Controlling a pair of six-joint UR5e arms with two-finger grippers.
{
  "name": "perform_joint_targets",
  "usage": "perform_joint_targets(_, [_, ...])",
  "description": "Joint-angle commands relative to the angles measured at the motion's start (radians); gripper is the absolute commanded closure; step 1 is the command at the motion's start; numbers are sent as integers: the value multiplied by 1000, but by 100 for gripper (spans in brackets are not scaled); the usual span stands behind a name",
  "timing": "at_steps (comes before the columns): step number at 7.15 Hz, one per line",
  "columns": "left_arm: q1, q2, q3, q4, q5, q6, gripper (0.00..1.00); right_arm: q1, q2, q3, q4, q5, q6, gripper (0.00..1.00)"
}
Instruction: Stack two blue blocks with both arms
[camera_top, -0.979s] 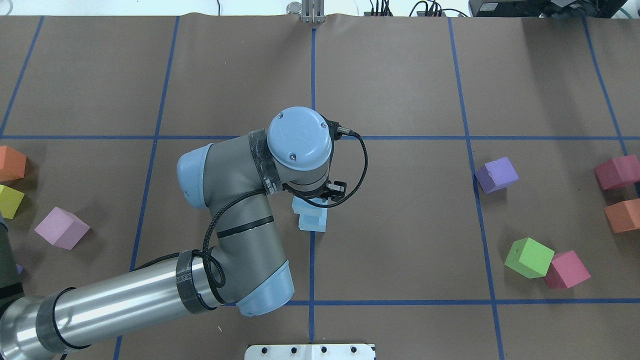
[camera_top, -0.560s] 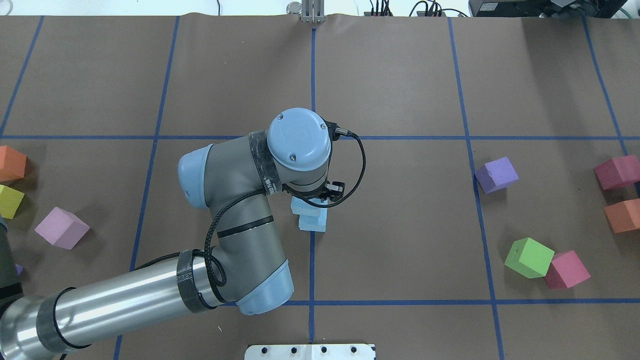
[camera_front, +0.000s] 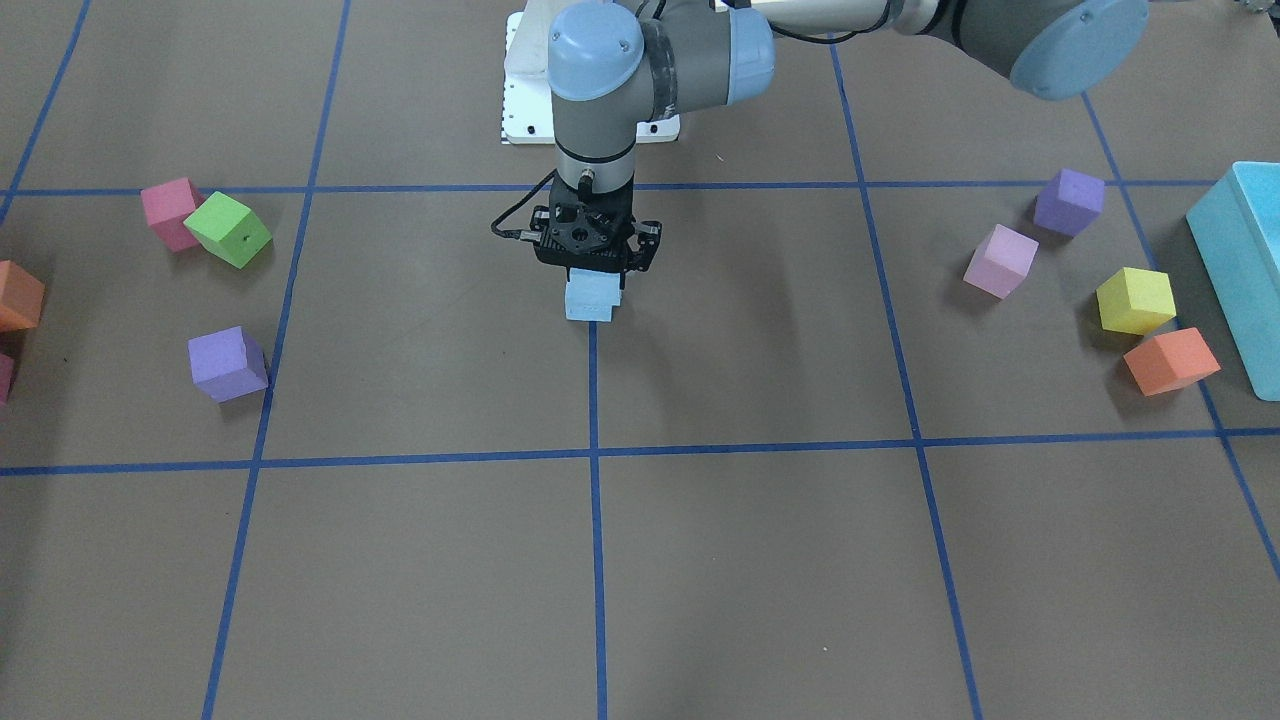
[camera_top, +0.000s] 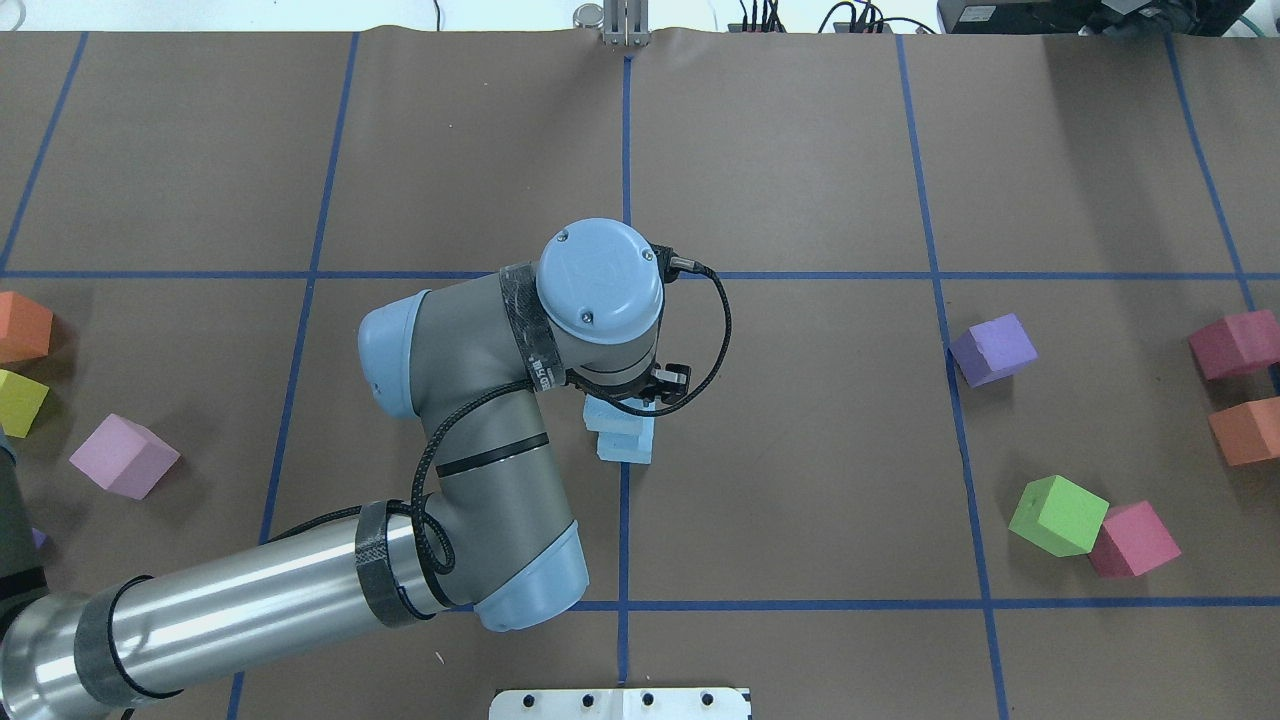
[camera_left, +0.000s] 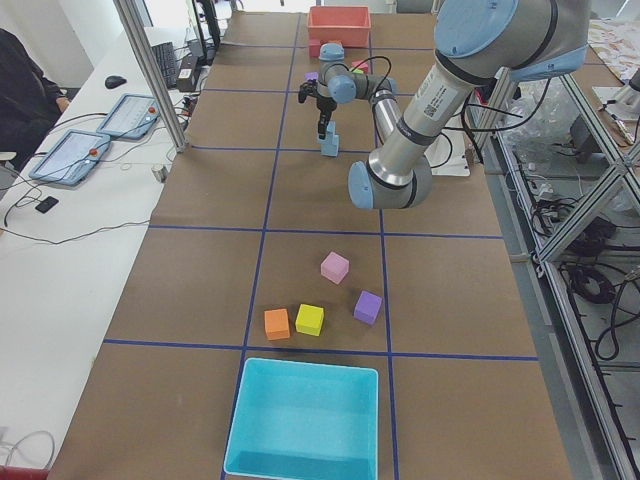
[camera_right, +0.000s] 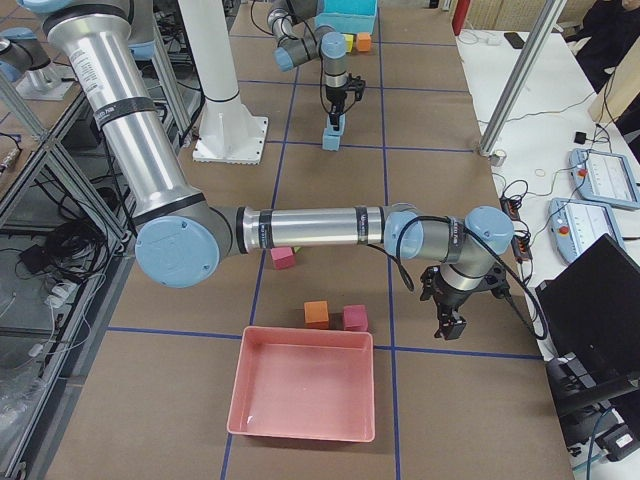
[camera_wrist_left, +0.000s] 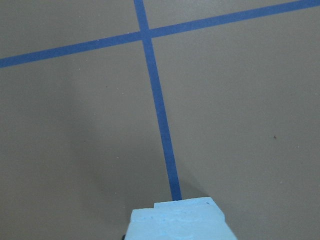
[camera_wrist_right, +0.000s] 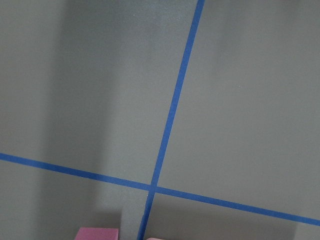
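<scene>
Stack of the two blue blocks (camera_top: 624, 442) stands at mid-tabletop, straight beneath the left end effector (camera_front: 593, 265), open or clamped I cannot tell, while the right end effector (camera_right: 447, 325), equally unreadable, hangs well apart to the right.

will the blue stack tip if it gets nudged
Probably tips easily: the upper blue block looks offset on the lower blue block, not flush. Both look like foam, so likely light, and flat-sided, so sliding rather than rolling.

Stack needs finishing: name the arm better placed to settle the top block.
Left. The left pincer sits right over the two blue blocks; the right pincer hangs far away by the pink bin.
</scene>
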Motion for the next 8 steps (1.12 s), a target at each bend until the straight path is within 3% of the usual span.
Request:
perform_joint_targets(1, [6, -1, -2, 2, -1, -17, 36, 0, 1, 0, 0, 0, 0, 0])
perform_joint_targets(8, [27, -7, 4, -1, 2, -48, 36, 0, 1, 1, 0, 0, 0, 0])
